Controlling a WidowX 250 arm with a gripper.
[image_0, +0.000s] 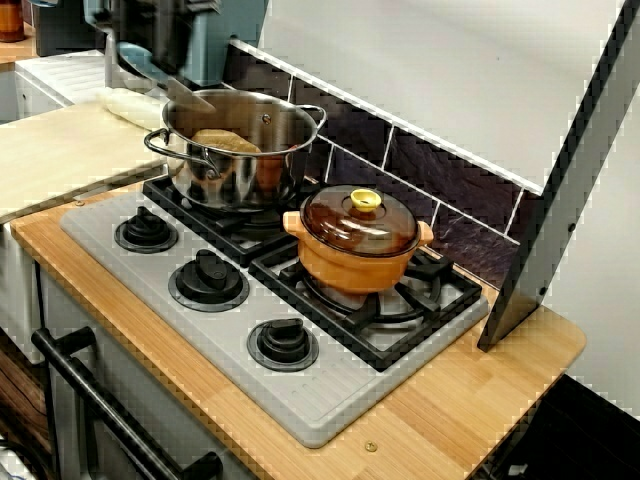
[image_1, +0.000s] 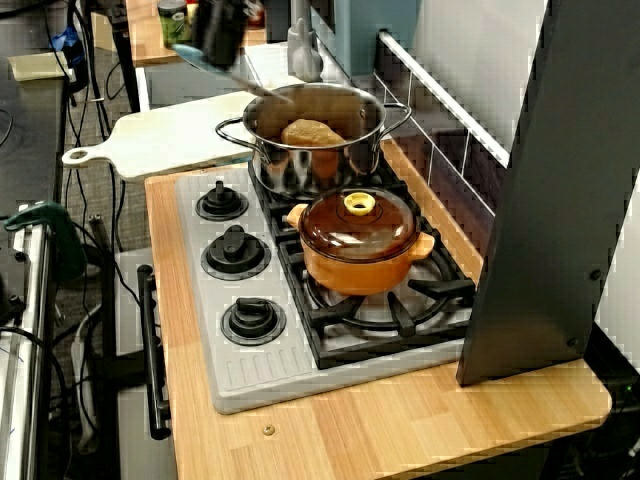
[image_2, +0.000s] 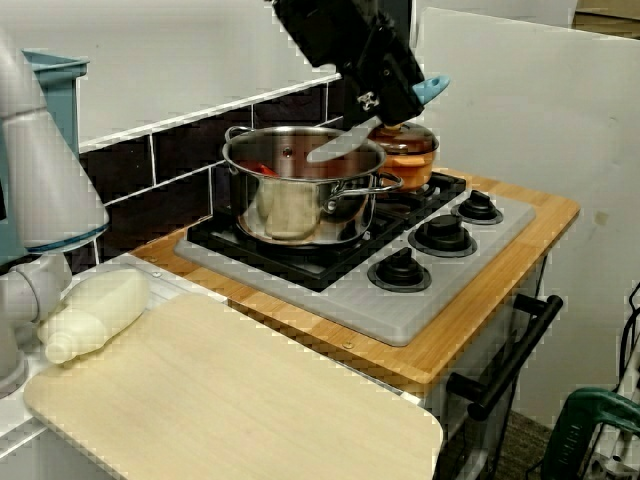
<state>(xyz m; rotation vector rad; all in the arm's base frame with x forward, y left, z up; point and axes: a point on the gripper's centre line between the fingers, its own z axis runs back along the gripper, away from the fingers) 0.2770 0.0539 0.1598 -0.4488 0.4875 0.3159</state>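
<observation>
My gripper (image_2: 385, 98) hangs over the rim of a steel pot (image_2: 300, 190) on the back burner. It is shut on a utensil with a light blue handle (image_2: 432, 88), whose grey blade (image_2: 340, 146) slants down to the pot's mouth. In the view from the stove's front, the gripper (image_0: 165, 58) and blade (image_0: 190, 97) are above the pot's (image_0: 240, 150) left rim. A tan bread-like lump (image_0: 225, 142) lies inside. Beside it stands an orange pot (image_0: 358, 258) with a brown glass lid and yellow knob (image_0: 366, 200).
Three black knobs (image_0: 208, 277) line the grey stove top (image_0: 330, 400). A pale cutting board (image_2: 230, 400) lies beside the stove, with a white bottle (image_2: 95, 312) at its far edge. A grey slanted panel (image_0: 560, 200) stands at the other end. An oven handle (image_1: 152, 350) runs along the front.
</observation>
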